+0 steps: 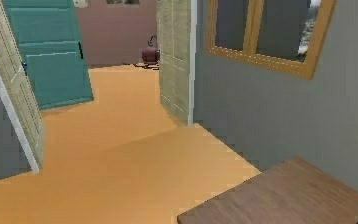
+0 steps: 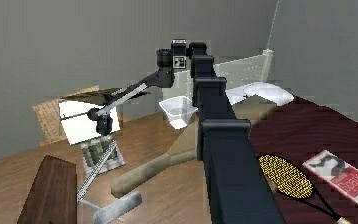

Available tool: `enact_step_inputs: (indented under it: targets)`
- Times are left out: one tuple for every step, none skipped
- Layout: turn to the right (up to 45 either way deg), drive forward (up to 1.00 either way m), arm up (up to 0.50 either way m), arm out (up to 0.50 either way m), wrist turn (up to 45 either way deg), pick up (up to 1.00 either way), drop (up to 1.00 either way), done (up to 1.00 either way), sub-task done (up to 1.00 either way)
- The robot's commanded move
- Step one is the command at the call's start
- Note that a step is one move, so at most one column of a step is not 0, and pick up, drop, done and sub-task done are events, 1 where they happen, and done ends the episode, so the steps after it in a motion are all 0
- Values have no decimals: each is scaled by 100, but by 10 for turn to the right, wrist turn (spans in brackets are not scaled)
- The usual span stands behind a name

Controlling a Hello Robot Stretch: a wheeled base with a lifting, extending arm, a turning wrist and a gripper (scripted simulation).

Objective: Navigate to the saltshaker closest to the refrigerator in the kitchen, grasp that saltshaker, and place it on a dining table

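No writing I can actually read from where I'm standing. The closest candidate is a red-and-white book point(image 2: 337, 172) lying flat on the dark red bedspread point(image 2: 297, 125), and whatever is printed on its cover is too small to make out. Just beside it on the bed is a racket point(image 2: 287, 176), with its handle running off toward the arm side view's bottom right.

As for the saltshaker, I honestly can't tell where it is. That means I can't say which way it points or how its long axis lies either.

The arm point(image 2: 222, 135) runs out alongside the bed, with the gripper point(image 2: 165, 62) at its far end against the grey wall point(image 2: 77, 40). The thin stem of a desk lamp point(image 2: 106, 113) comes right up to the gripper. Because of that I can't tell whether the fingers are apart or together, or whether it's holding anything.

Lower down in the picture there's a small white tub point(image 2: 177, 108), and a pillow point(image 2: 257, 93) lies at the head of the bed. A tan bat-shaped thing point(image 2: 152, 172) lies near the arm.

In the forward view there's an orange floor point(image 1: 117, 150), a teal door point(image 1: 47, 50) swung back and a wood-framed window point(image 1: 259, 35). The corner of a brown wooden table point(image 1: 287, 195) shows at the bottom right.
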Motion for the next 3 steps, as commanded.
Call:
enact_step_inputs:
  targets:
    - [0,0,0,0,300,0,0,0,0]
    - [0,0,-4,0,0,0,0,0,0]
    - [0,0,-32,0,0,0,0,0,0]
